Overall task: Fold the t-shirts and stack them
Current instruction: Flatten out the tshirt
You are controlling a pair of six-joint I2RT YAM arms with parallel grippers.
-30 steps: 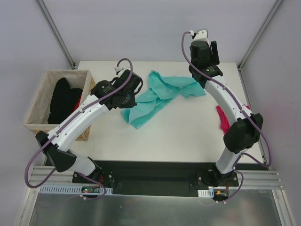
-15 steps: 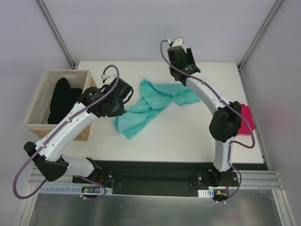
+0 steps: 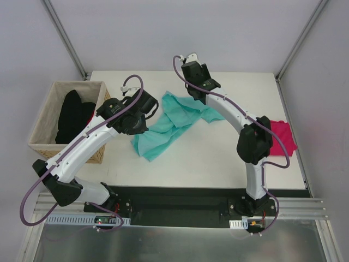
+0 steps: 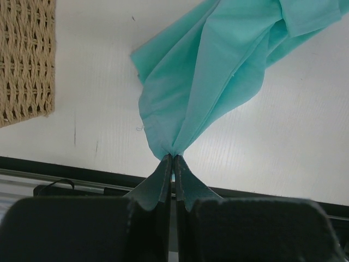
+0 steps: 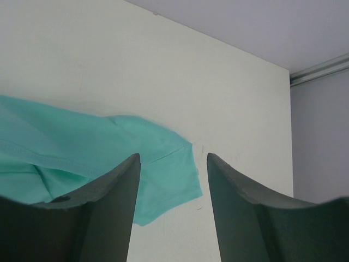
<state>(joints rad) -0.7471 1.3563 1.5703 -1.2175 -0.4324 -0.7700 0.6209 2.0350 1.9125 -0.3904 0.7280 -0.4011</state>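
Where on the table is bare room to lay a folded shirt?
The widest bare stretch of table lies near-centre, between the teal t-shirt and the pink t-shirt. The far right corner is bare too. Crowded: the far left, around the teal t-shirt beside the basket.

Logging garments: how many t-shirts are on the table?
2: teal t-shirt mid-table; pink t-shirt at the right edge. The basket's dark cloth might be more.
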